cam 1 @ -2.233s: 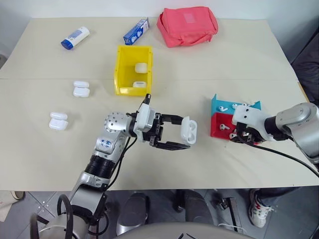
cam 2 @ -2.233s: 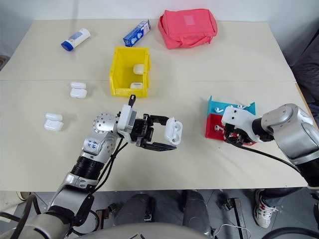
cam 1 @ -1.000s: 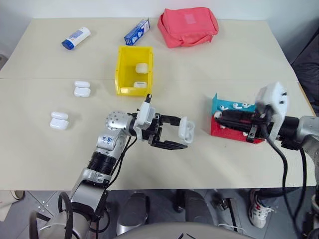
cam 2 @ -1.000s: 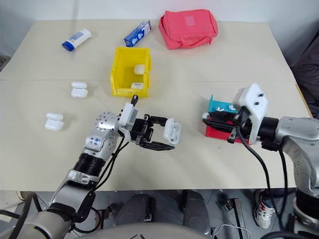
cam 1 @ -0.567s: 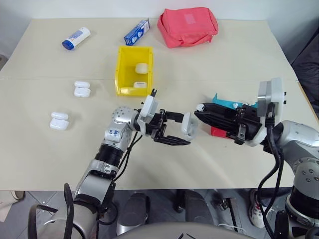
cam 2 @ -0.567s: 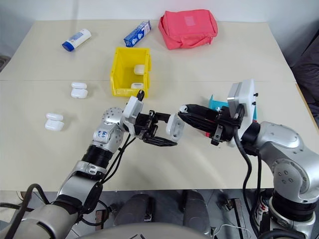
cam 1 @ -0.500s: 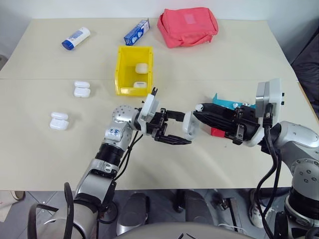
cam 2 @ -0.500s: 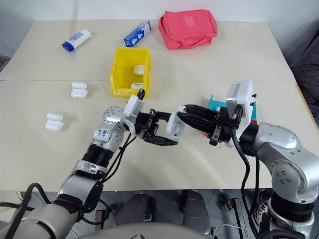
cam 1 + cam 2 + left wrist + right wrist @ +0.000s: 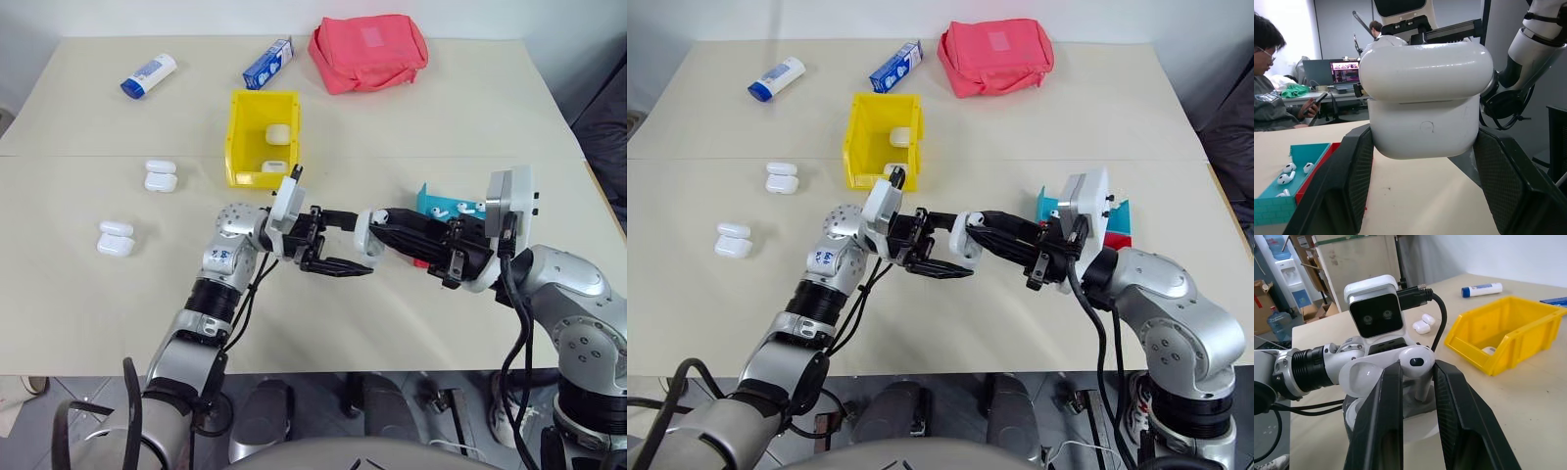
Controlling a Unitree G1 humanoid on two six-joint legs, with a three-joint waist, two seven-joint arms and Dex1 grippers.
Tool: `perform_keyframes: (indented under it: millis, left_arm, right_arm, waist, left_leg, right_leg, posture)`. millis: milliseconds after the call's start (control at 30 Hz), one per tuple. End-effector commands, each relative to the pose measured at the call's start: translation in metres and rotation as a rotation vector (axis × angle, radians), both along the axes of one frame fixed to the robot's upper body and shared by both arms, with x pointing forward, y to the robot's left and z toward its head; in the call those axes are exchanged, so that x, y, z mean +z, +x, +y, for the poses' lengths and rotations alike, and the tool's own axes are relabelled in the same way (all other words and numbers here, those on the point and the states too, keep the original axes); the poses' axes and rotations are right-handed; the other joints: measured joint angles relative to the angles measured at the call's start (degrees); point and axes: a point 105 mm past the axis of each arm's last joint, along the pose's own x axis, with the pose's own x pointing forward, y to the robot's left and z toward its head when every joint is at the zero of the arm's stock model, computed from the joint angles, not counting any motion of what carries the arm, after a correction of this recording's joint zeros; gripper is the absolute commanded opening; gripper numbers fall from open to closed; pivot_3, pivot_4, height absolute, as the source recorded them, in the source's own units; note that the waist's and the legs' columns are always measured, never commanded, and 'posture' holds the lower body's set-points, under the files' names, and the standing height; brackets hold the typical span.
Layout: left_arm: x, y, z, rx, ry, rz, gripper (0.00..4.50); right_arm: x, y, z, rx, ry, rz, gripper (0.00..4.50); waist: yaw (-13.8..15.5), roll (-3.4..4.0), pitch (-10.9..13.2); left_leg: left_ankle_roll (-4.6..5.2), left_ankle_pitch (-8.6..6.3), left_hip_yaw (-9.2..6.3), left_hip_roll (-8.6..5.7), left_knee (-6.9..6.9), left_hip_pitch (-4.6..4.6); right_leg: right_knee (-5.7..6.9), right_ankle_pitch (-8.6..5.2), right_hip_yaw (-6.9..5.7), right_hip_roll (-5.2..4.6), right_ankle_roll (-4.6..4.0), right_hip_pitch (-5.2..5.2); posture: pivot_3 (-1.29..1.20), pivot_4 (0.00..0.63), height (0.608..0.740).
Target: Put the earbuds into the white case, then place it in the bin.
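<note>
My left gripper (image 9: 361, 247) is shut on the white case (image 9: 364, 232), holding it above the table's middle with its lid open. The left wrist view shows the case's back (image 9: 1422, 98) between the two fingers. My right gripper (image 9: 380, 229) reaches in from the right, right at the case, and is shut on one earbud (image 9: 1417, 363) whose stem points down into the open case. More earbuds (image 9: 462, 208) lie in the teal tray (image 9: 427, 202). The yellow bin (image 9: 236, 137) stands behind the grippers with two white cases inside.
A red tray (image 9: 1120, 240) adjoins the teal one, behind my right arm. Two open white cases (image 9: 160, 175) (image 9: 115, 238) lie at the left. A pink pouch (image 9: 368, 51), a blue box (image 9: 267, 62) and a white-and-blue tube (image 9: 148, 74) sit at the back. A person (image 9: 1268, 98) sits beyond the table.
My right gripper has swung left from over the trays, carrying the earbud up to the case. The left gripper has kept its hold and barely moved.
</note>
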Motion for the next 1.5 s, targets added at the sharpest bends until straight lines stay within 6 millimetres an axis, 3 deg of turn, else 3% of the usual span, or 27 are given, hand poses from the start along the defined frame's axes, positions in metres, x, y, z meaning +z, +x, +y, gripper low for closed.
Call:
perform_keyframes:
  millis: [33, 567, 1200, 1367, 1500]
  left_arm:
    - [0.01, -0.009, 0.0, -0.091, -0.026, -0.075, 2.73]
    - [0.024, -0.005, -0.003, -0.057, -0.133, -0.137, 2.73]
    - [0.019, -0.002, -0.007, -0.045, -0.124, -0.179, 2.73]
    - [0.017, -0.002, -0.007, -0.043, -0.116, -0.178, 2.73]
    - [0.014, 0.0, -0.006, -0.038, -0.103, -0.172, 2.73]
  right_arm:
    - [-0.001, -0.001, 0.005, 0.026, -0.004, -0.017, 0.52]
    - [-0.033, 0.0, -0.008, 0.052, -0.134, 0.054, 0.52]
    - [-0.033, 0.0, 0.0, 0.121, -0.174, 0.079, 0.52]
    - [-0.03, 0.001, 0.0, 0.117, -0.174, 0.067, 2.14]
    - [-0.023, 0.002, 0.002, 0.111, -0.167, 0.044, 2.14]
  waist:
    - [0.0, 0.0, 0.0]
    - [0.0, 0.0, 0.0]
    - [0.1, -0.01, 0.0]
    - [0.0, 0.0, 0.0]
    - [0.1, -0.01, 0.0]
  left_leg:
    - [0.01, 0.0, 0.0, 0.0, 0.0, 0.0]
    - [0.06, -0.04, 0.06, 0.0, 0.0, 0.0]
    - [0.08, -0.05, 0.05, 0.01, 0.01, 0.0]
    - [0.08, -0.05, 0.05, 0.01, 0.01, 0.0]
    - [0.08, -0.05, 0.05, 0.01, 0.01, -0.01]
  right_leg:
    - [0.0, 0.0, 0.0, 0.0, 0.0, 0.0]
    - [-0.03, 0.0, 0.04, 0.0, 0.0, -0.01]
    - [-0.06, 0.01, 0.04, -0.04, 0.01, -0.02]
    - [-0.06, 0.01, 0.03, -0.04, 0.02, -0.03]
    - [-0.07, 0.01, 0.03, -0.05, 0.02, -0.03]
  posture:
    - [0.0, 0.15, 0.74]
    - [0.0, 0.15, 0.74]
    - [0.0, 0.15, 0.74]
    - [0.0, 0.15, 0.74]
    - [0.0, 0.15, 0.74]
